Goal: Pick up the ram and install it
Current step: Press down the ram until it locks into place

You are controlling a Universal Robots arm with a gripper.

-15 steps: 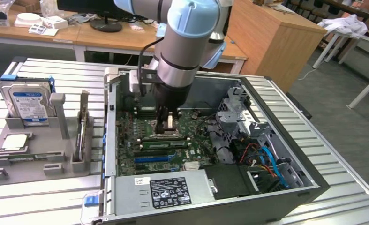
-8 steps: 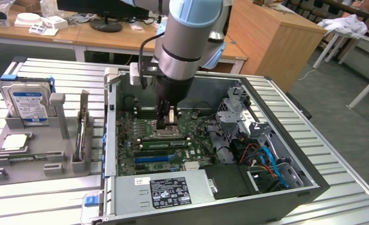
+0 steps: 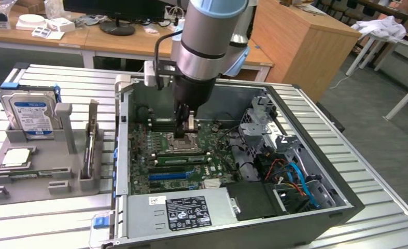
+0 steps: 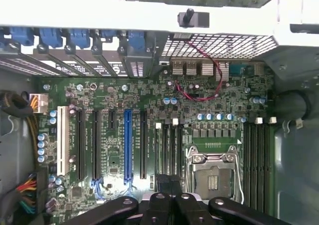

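Observation:
My gripper (image 3: 185, 136) reaches down into the open computer case, just over the motherboard (image 3: 164, 176) beside the CPU socket (image 3: 178, 142). In the wrist view the gripper (image 4: 169, 185) has its two dark fingertips (image 4: 163, 184) pressed together, directly above the memory slots (image 4: 168, 150) next to the socket (image 4: 213, 172). I cannot make out anything thin between them. A long, narrow green ram (image 3: 179, 158) lies along those slots, on the side of the socket toward the blue expansion slot (image 3: 168, 176). Another thin stick (image 3: 89, 141) stands on edge in the grey rack.
The grey rack (image 3: 44, 179) at the exterior view's left also holds a blue-labelled hard drive (image 3: 29, 111) and a CPU (image 3: 15, 157). Inside the case are the power supply (image 3: 183, 212), a drive cage (image 3: 263, 122) and coloured cables (image 3: 294, 179). The case walls close in around the arm.

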